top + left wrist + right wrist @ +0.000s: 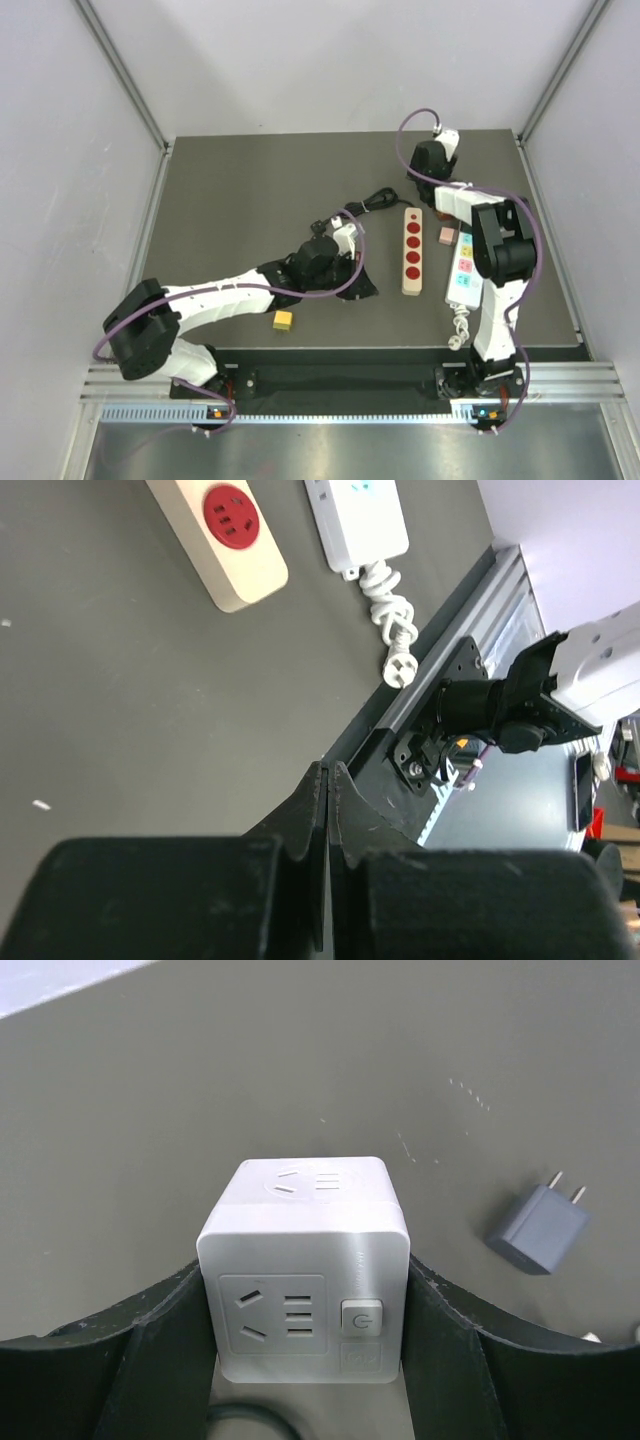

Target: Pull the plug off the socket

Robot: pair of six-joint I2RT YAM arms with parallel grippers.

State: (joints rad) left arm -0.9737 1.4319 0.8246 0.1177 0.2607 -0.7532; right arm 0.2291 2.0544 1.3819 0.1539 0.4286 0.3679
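The white cube socket (305, 1260) is pinched by the right claw (305, 1305) at the bottom middle. The grey plug (540, 1228) is laid apart on the counter (150, 1110), at the right. The left claw (328, 780) is pressed together, with nothing held.

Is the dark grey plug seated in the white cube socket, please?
No, the dark grey plug lies on the table beside the white cube socket, its prongs bare.
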